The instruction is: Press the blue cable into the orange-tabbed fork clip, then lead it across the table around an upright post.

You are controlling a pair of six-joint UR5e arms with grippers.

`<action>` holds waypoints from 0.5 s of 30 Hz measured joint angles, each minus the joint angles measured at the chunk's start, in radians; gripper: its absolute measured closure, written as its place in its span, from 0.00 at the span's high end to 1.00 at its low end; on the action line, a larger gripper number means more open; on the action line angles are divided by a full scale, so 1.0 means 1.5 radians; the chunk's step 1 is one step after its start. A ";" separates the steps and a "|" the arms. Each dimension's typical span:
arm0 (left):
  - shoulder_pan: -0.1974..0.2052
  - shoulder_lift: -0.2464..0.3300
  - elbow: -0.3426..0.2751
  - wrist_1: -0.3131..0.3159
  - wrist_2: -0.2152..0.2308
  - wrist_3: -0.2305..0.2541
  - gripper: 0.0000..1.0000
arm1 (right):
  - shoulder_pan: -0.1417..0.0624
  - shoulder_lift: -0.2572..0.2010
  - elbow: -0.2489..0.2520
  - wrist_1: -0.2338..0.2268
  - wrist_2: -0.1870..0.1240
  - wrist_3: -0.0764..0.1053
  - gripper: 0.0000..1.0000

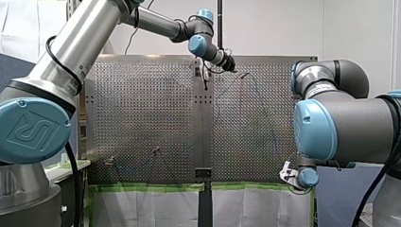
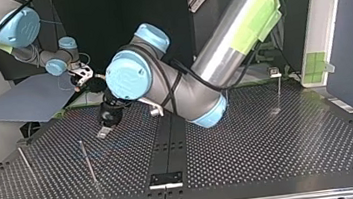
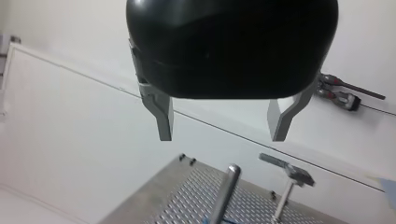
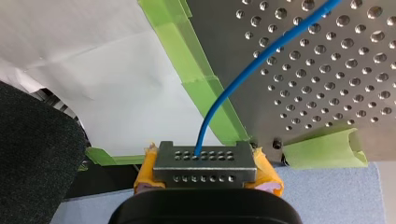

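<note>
Cable (image 4: 261, 58), blue, comes out of a grey metal block held between our right gripper's yellow-padded fingers (image 4: 266, 173); from there it runs over green tape (image 4: 187, 60) onto the perforated table (image 4: 336, 84). Farther out, our left gripper (image 3: 222, 135) hangs with metal fingers (image 3: 163, 116) spread and empty, an upright post (image 3: 227, 189) ahead of it and a flat-headed fixture (image 3: 287, 170) beyond.

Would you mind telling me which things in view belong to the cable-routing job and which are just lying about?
Job in hand:
blue cable, coming out of the grey metal block in my right gripper
my left gripper, open and empty
upright post
perforated table
(the fork clip cannot be made out clearly)

Lying about:
green tape
white sheet
blue-grey board
</note>
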 joint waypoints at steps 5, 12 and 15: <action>-0.006 0.000 0.000 0.034 0.000 -0.022 1.00 | 0.001 0.000 -0.003 0.002 -0.001 -0.001 0.00; -0.015 -0.018 0.000 0.044 -0.004 -0.031 1.00 | 0.003 0.000 -0.005 0.004 -0.001 -0.002 0.00; -0.017 -0.031 0.000 0.044 -0.005 -0.035 1.00 | 0.003 0.000 -0.006 0.004 -0.001 -0.002 0.00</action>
